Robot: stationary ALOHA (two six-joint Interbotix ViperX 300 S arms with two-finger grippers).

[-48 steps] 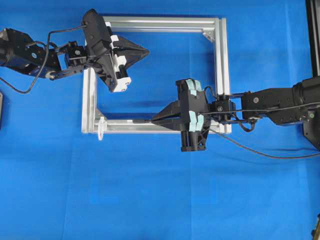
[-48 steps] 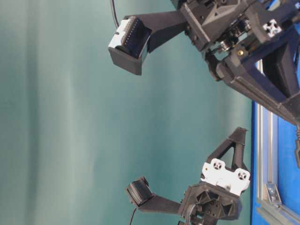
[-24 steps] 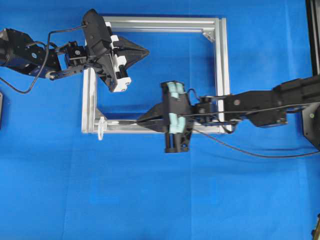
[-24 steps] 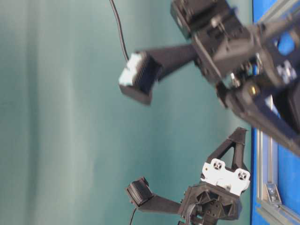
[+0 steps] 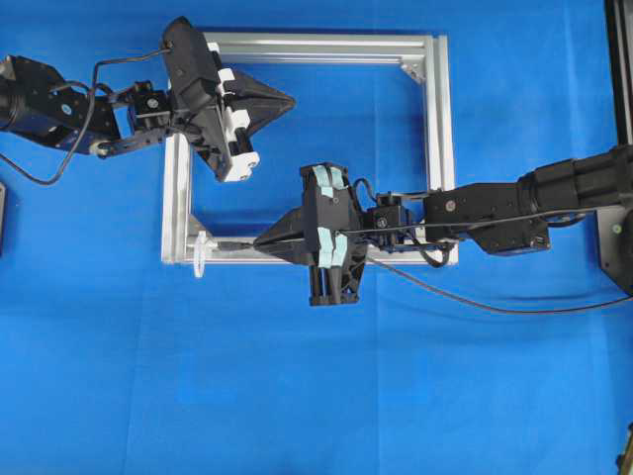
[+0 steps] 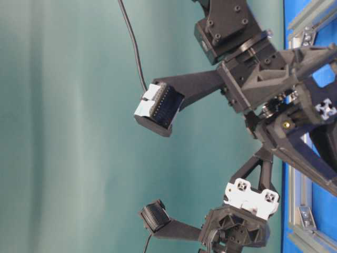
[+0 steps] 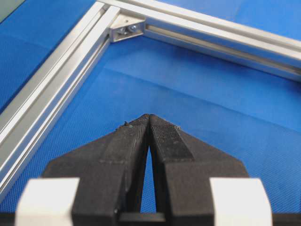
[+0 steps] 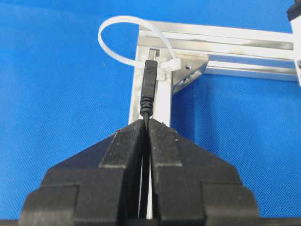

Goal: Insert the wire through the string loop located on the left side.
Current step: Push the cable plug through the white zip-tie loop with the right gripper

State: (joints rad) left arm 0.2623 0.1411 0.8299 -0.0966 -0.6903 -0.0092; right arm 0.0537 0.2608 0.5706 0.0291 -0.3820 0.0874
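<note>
Gripping the wire (image 8: 148, 89) just behind its plug, the right gripper (image 8: 146, 123) has its jaws clamped together on the thin cable, with the plug projecting forward over the aluminium frame (image 8: 221, 35). The metallic tip points at the string loop (image 8: 123, 37), which stands at the frame's corner; in the right wrist view the tip lies near the loop's fastening and not yet inside the ring. The left gripper (image 7: 149, 118) hangs over the blue mat (image 7: 225, 117) with its jaws pressed together and nothing between them. The cable appears light and limp, so a hold close to the rigid plug suits aiming. The loop looks thin and flexible; a misaligned push would likely bend it aside.
</note>
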